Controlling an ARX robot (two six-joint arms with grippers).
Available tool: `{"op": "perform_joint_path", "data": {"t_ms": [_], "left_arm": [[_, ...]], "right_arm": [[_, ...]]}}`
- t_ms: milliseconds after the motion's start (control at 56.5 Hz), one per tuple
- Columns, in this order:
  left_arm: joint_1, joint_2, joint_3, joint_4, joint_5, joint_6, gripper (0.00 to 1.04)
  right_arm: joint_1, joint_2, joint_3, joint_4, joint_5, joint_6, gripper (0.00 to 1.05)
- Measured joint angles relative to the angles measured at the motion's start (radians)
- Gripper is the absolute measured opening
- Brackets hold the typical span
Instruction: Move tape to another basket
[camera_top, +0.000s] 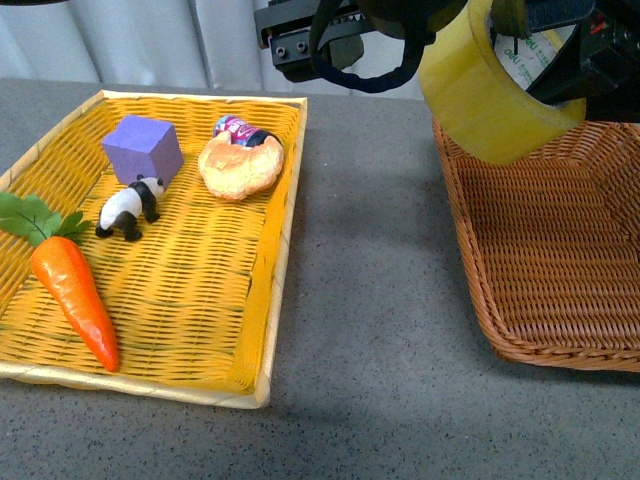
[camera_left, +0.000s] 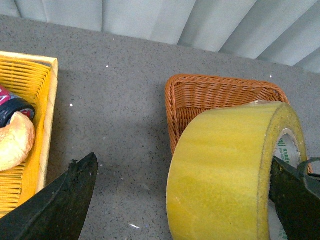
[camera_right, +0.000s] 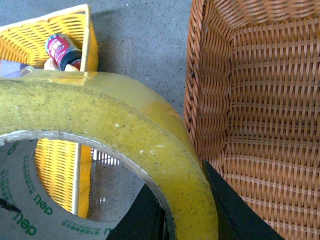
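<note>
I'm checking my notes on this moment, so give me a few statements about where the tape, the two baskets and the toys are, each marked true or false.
1. The tape lies in the yellow tray. False: it is held up off the table, at the left rim of the brown basket.
2. Nothing lies in the part of the brown basket that shows. True.
3. The carrot lies in the yellow tray. True.
4. The panda stands in the brown basket. False: it stands in the yellow tray, next to the purple block.
</note>
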Motion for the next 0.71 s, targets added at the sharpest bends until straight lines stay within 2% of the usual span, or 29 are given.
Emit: {"op": "perform_joint_path", "data": {"t_ms": [106,266,354,478,638,708], "left_arm": [[0.009,0.0,0.016,-0.063,0.055,-0.073,0.98],[0.023,-0.001,0.018,-0.044,0.127,-0.207,0.98],[0.069,-0.006,0.018,-0.029,0.085,-0.303,0.98],[0.124,-0.003,0.014,-0.011,0.05,-0.347,0.98],[0.133,-0.004,0.008,0.025,-0.028,-0.304,0.98],[0.13,-0.01,-0.01,0.064,-0.092,-0.234,0.98]], "right_arm": [[-0.015,0.007,-0.008,0.012,-0.044,0.016,0.16],[-0.048,0.007,-0.016,0.043,-0.127,0.103,0.16],[-0.09,0.008,-0.036,0.06,-0.158,0.188,0.15],[-0.125,0.005,-0.04,0.058,-0.104,0.208,0.15],[-0.125,0.006,-0.053,0.03,-0.072,0.173,0.15],[-0.123,0.006,-0.053,0.002,-0.042,0.133,0.15]]}}
